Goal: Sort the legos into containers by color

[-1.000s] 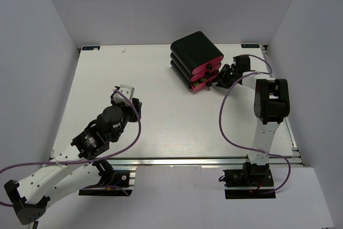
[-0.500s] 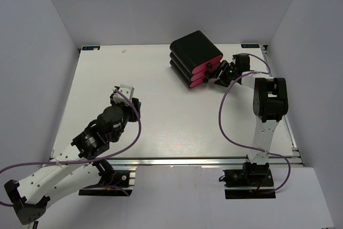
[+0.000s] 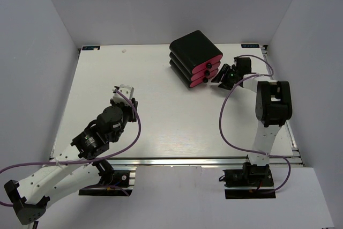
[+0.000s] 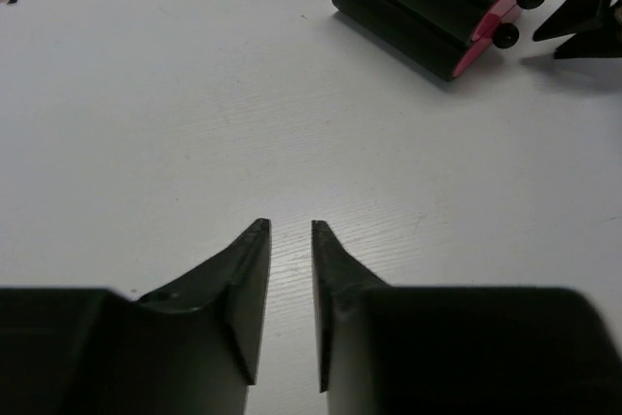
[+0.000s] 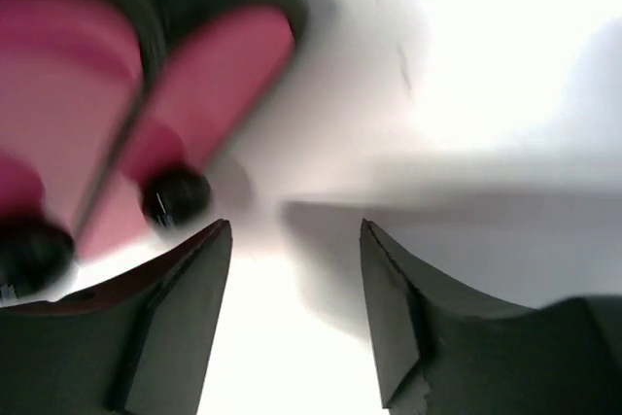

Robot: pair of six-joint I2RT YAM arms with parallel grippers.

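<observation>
Right tool [image 5: 294, 225] stands apart, empty, just beside the pink drawers [image 3: 206, 71] at upper right; left tool [image 4: 290, 226] barely apart, empty, lower left over the desk [image 3: 161, 122] — no legos show; drawers likely light and slippery, so pinch a round knob [image 5: 175, 197] — not the glossy cabinet [image 3: 194, 46].

left arm [image 3: 102, 127] bent at near left, left fingers [image 4: 248, 284] narrowly apart; right arm [image 3: 271, 105] reaches far, right fingers [image 5: 180, 303] wide apart.

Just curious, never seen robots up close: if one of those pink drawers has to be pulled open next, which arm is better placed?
The right, probably. The right claw sits open and empty right beside the drawer knobs; the left claw is far across the table from them.
</observation>
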